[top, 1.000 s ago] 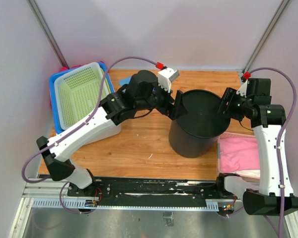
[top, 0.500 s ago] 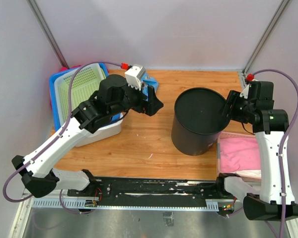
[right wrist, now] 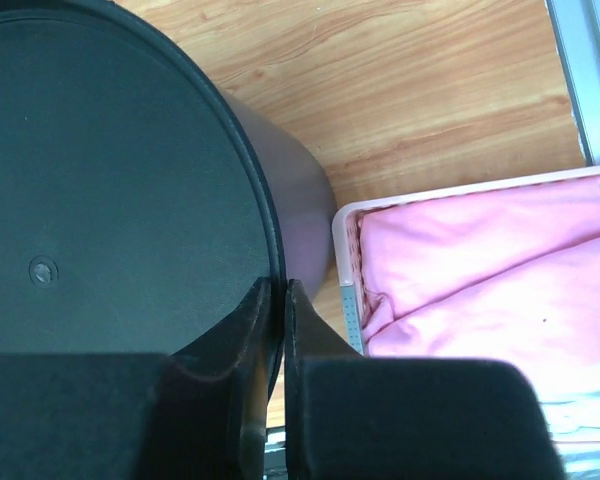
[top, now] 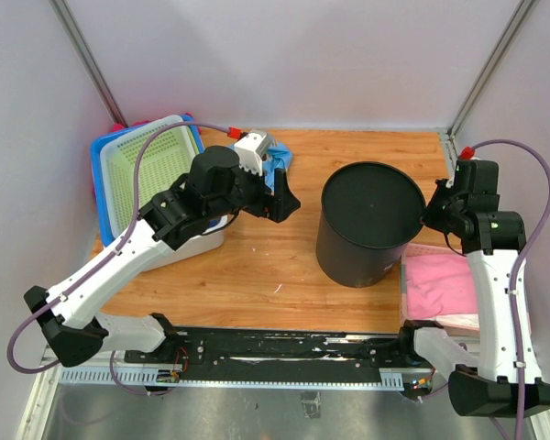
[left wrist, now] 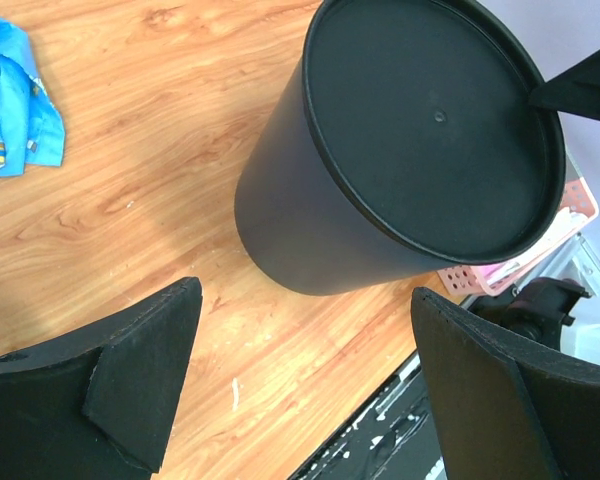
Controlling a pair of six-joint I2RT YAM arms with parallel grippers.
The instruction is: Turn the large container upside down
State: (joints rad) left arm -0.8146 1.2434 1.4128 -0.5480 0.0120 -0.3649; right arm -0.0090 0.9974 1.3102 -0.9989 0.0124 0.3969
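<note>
Just one big black round plastic container [top: 367, 220], flat end up, right of centre on the wooden surface [top: 257, 261], right pincer [right wrist: 277, 292] pinched on its rim, left pincer [left wrist: 305, 340] wide open and empty, white walls [top: 302, 55] around.

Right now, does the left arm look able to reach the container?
Probably yes. The left arm hangs beside the container, jaws open, with only bare table between them. The right arm has its jaws shut on the far rim, leaving the near side free.

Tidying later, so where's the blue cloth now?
Top view: the blue cloth lies on the table's far side, between the green basket and the black bin.
</note>
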